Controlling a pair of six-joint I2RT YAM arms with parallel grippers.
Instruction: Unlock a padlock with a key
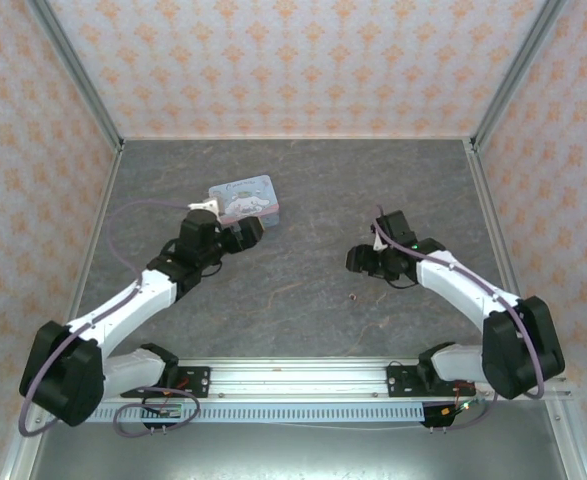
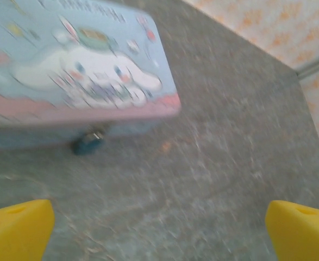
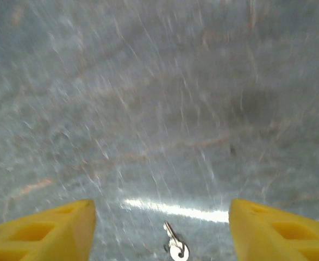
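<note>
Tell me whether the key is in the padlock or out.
Out. The key lies loose on the table; the padlock sits at the tin, well apart.

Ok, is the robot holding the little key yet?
No, the key lies loose on the table, below the open right gripper, touching neither side of it.
</note>
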